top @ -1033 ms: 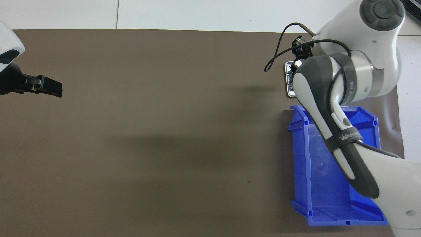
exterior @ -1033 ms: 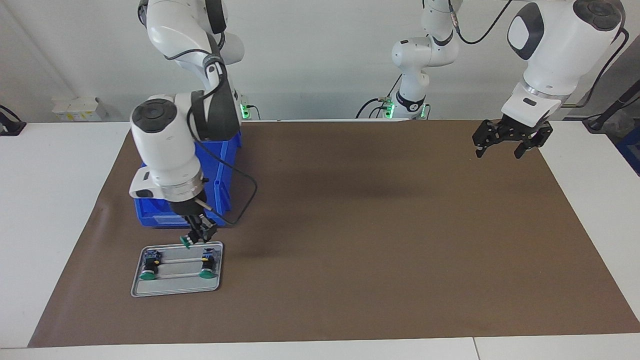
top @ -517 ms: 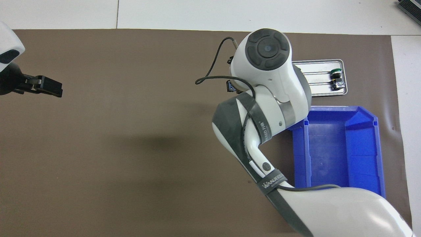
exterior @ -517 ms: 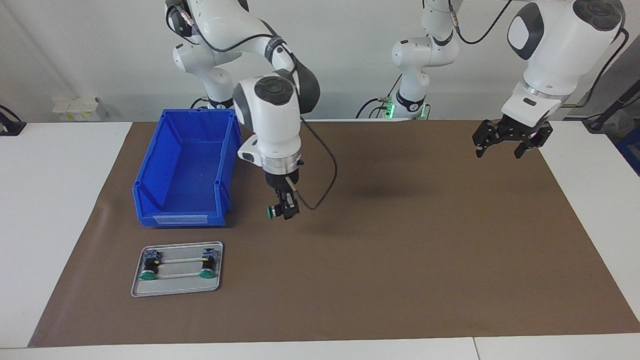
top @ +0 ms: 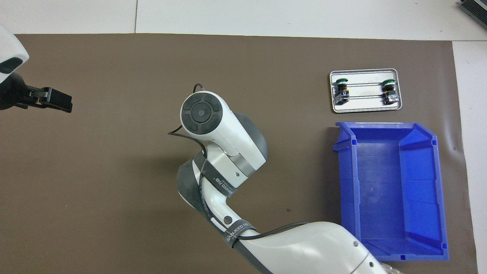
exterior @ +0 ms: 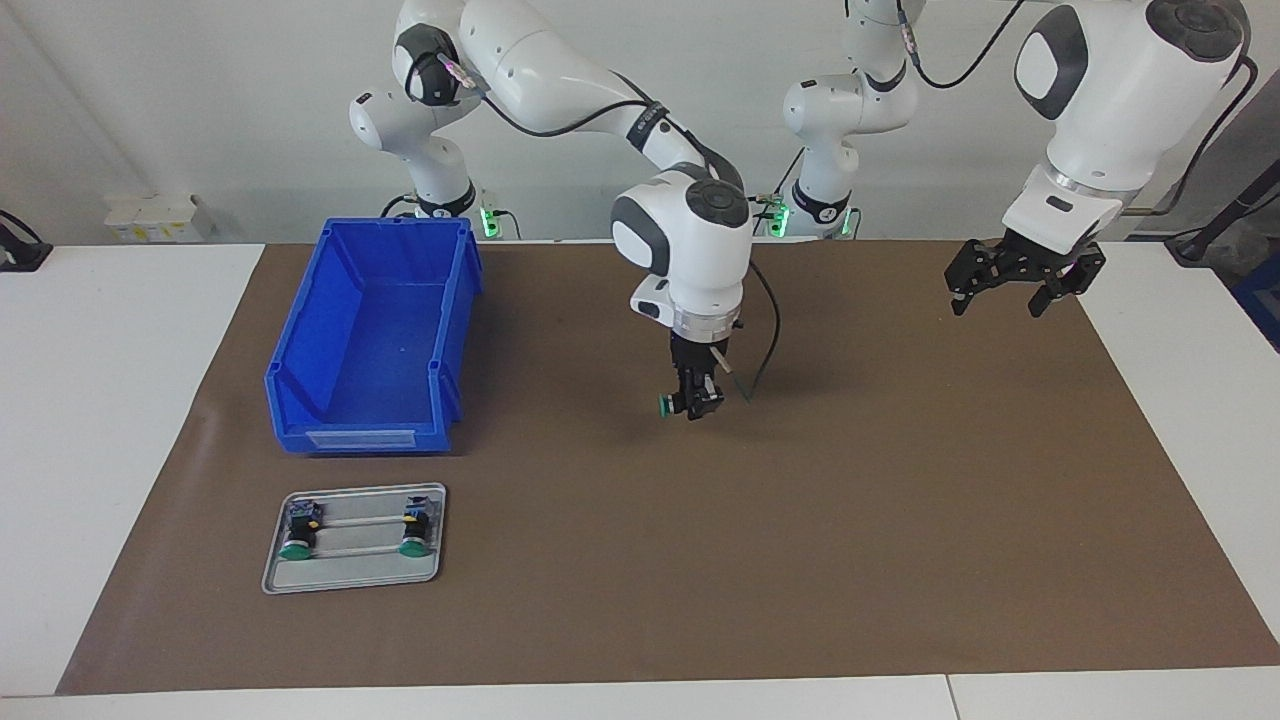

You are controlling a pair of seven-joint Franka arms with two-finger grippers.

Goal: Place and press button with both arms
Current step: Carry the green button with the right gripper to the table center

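Since the earlier frame the right tool [exterior: 692, 405] has travelled from beside the blue bin [exterior: 372, 340] to over mid-mat, clamped on the button [exterior: 665, 404], wrist pointing straight down. The left tool [exterior: 1022, 280] waits raised over the left arm's end, fingers spread, empty. Two more buttons [exterior: 355, 528] lie in the metal tray [exterior: 350, 578]. A brown mat [exterior: 900, 520] covers the white table [exterior: 90, 400].

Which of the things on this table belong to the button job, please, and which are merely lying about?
In the job:
- button, held by the right gripper over the brown mat
- left gripper, open, waiting over the mat's corner at its own end

Lying about:
- blue bin, empty
- metal tray with two spare buttons
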